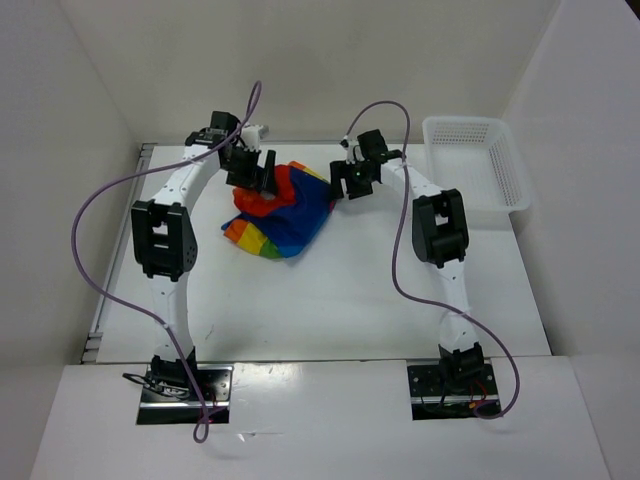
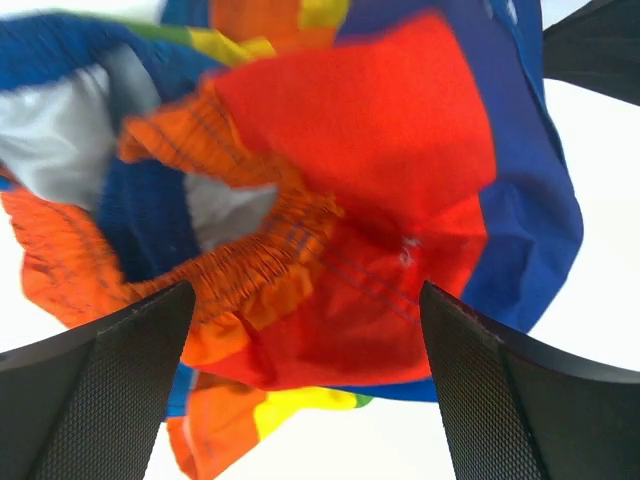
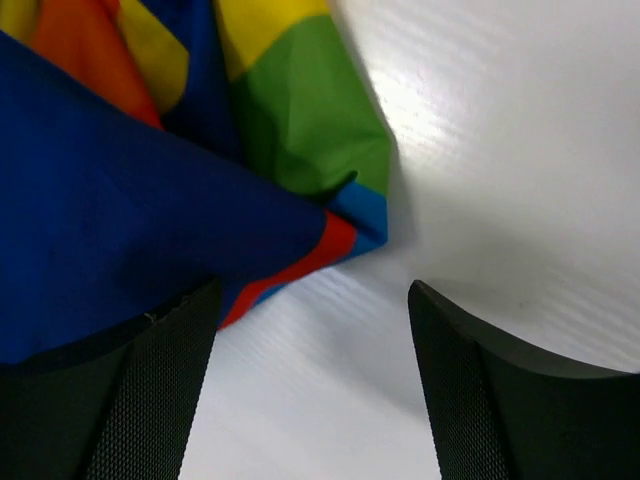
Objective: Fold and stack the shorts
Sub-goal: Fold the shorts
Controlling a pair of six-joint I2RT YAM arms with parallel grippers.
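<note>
The shorts (image 1: 283, 213) lie in a crumpled heap on the white desk (image 1: 330, 300), toward its far edge and about midway across, between the two arms. They are soft cloth in bright blocks. From above, deep blue covers most of the upper side, red and orange show at the far left, and a striped corner of orange, yellow and green sticks out toward the near left.

In the left wrist view the gathered orange elastic waistband (image 2: 250, 262) curls open around a pale grey-white inside. A broad red panel lies beside it, edged in blue. A small white mark (image 2: 408, 250) sits on the red cloth, too blurred to read.

The left hand (image 2: 305, 292) hangs over the waistband end with its fingers spread wide, clamping nothing. The right hand (image 3: 312, 295) is at the opposite edge of the heap, also spread apart. Bare desk shows between its fingers, and the blue cloth reaches one finger (image 3: 150, 400). Whether it touches cannot be told.

A white plastic lattice basket (image 1: 468, 122) stands at the far right corner, well apart from the shorts.
</note>
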